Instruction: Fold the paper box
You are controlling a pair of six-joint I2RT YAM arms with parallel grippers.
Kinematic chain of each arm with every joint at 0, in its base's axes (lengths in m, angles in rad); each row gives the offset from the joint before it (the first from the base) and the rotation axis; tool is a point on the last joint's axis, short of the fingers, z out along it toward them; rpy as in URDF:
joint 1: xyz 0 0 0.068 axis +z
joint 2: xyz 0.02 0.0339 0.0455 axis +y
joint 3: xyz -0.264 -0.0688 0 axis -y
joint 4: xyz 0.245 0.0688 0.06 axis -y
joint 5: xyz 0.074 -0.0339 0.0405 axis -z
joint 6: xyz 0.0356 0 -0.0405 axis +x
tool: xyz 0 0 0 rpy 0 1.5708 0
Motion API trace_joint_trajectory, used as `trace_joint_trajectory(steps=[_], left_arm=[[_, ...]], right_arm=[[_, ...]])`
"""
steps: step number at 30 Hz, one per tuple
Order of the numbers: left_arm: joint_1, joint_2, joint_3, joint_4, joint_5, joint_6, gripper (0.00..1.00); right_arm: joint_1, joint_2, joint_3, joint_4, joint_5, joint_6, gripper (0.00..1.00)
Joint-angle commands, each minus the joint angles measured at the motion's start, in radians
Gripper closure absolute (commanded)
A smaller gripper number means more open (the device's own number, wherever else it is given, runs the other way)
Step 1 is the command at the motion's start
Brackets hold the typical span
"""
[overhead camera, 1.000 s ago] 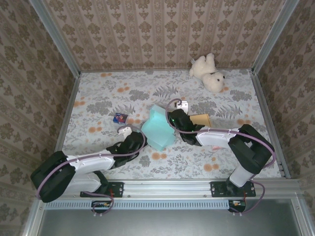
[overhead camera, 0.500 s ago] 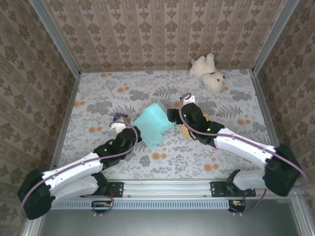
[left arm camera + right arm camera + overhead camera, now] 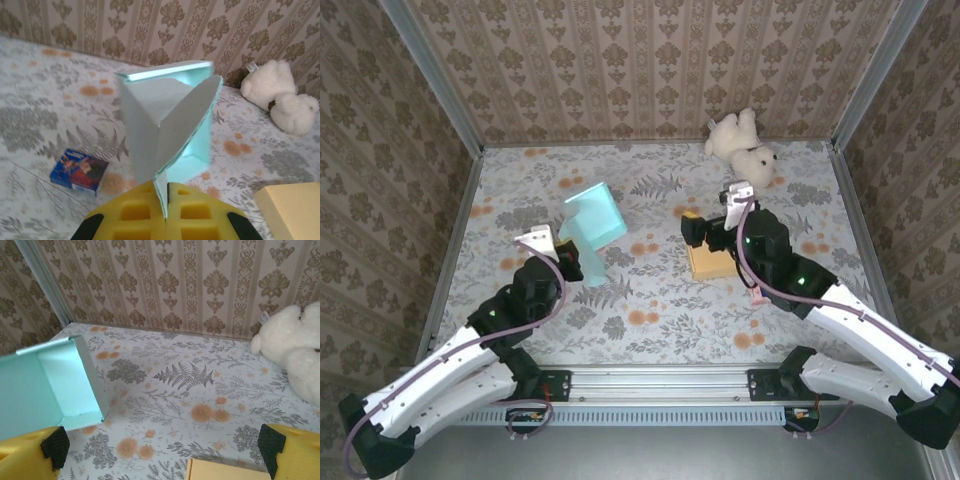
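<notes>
The teal paper box point(image 3: 592, 222) is partly folded and hangs tilted above the table, left of centre. My left gripper point(image 3: 571, 263) is shut on its lower flap. In the left wrist view the yellow fingers point(image 3: 195, 212) pinch that thin flap edge, and the box point(image 3: 165, 112) rises above them with its open side to the right. My right gripper point(image 3: 696, 228) is open and holds nothing, well right of the box. In the right wrist view its pads point(image 3: 30, 454) stand wide apart, and the box point(image 3: 45, 385) shows at the left with its inside facing me.
A white teddy bear point(image 3: 744, 147) lies at the back right. A flat tan pad point(image 3: 713, 262) lies under the right gripper. A small blue card box point(image 3: 79, 171) lies on the floral tablecloth left of the paper box. Patterned walls close three sides.
The left arm has carried the box up and to the left. The right gripper let go of the box, opened wide and drew back to the right.
</notes>
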Motion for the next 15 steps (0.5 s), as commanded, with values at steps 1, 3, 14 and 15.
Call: trace_joint_trajectory(steps=[1, 3, 14, 15], left_arm=[[0.048, 0.056, 0.121, 0.028, -0.025, 0.224, 1.00], [0.094, 0.123, 0.233, -0.031, 0.023, 0.278, 1.00], [0.135, 0.425, 0.763, -0.353, 0.494, 0.927, 1.00], [0.135, 0.443, 0.807, -0.403, 0.508, 0.980, 1.00]], right_arm=[[-0.005, -0.101, -0.163, 0.109, 0.018, -0.050, 0.00], [-0.006, -0.159, -0.259, 0.217, 0.005, -0.062, 0.00], [-0.009, -0.241, -0.353, 0.276, 0.029, -0.113, 0.00], [-0.008, -0.244, -0.358, 0.276, 0.051, -0.112, 0.00]])
